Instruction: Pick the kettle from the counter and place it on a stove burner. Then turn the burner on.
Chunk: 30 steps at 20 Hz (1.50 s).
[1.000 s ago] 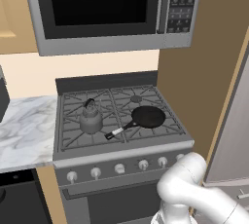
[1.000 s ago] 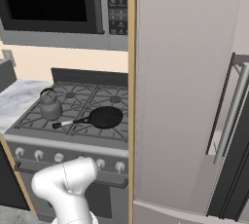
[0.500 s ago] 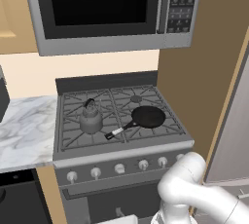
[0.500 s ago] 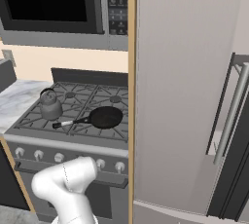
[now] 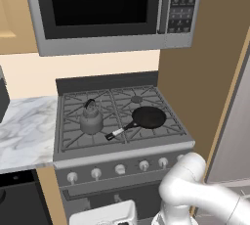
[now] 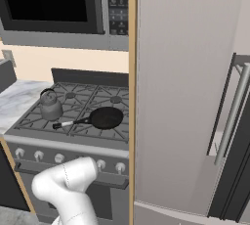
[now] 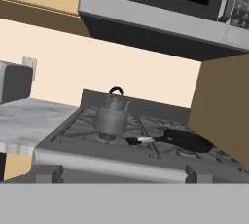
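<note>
Kettle (image 5: 91, 119) sits upright on the stove's front-left grate: rigid, smooth metal, probably light; best gripped by its arched handle (image 7: 115, 90). Gripper state: cannot tell.

The robot's arm (image 5: 195, 190) is a glossy white tube, thick and smooth, with rounded elbow-like joints that bulge like a bent pipe. Shading runs grey along its underside. A flat white block with softened corners (image 5: 105, 214) sits low beside it, edged in a darker tone beneath. From the other side the same arm (image 6: 66, 185) shows plain white, without visible screws, cables or markings
</note>
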Tool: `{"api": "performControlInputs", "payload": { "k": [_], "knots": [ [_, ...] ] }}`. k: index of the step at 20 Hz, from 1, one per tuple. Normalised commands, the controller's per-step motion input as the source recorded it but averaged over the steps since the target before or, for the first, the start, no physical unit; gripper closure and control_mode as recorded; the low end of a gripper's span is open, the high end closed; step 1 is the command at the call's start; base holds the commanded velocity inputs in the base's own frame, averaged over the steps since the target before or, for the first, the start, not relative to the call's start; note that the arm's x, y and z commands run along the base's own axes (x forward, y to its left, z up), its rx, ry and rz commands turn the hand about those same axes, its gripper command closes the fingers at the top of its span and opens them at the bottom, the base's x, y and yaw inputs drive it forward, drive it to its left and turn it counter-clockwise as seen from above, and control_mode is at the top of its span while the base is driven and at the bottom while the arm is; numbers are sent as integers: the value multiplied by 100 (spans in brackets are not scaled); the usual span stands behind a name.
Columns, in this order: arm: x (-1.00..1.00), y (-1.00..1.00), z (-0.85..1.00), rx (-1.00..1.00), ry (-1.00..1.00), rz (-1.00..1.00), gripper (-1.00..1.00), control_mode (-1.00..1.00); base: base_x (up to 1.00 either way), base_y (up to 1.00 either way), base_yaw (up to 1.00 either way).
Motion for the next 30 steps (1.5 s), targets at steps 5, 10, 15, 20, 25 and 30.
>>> {"api": "performControlInputs", "payload": {
  "k": [5, 10, 15, 20, 25, 30],
  "knots": [
    [32, 0, -6, 0, 0, 0, -100, -100, 0, 0, 0],
    [28, -4, -16, 0, 0, 0, -100, -100, 0, 0, 0],
    [25, -1, -24, 1, -2, 0, -100, -100, 0, 0, 0],
    [24, 0, -17, 0, -2, 0, -100, -100, 0, 0, 0],
    [22, 0, -18, 0, -1, 0, -100, -100, 0, 0, 0],
    [21, 0, -24, 0, -1, 0, -100, -100, 0, 0, 0]
  ]
}}
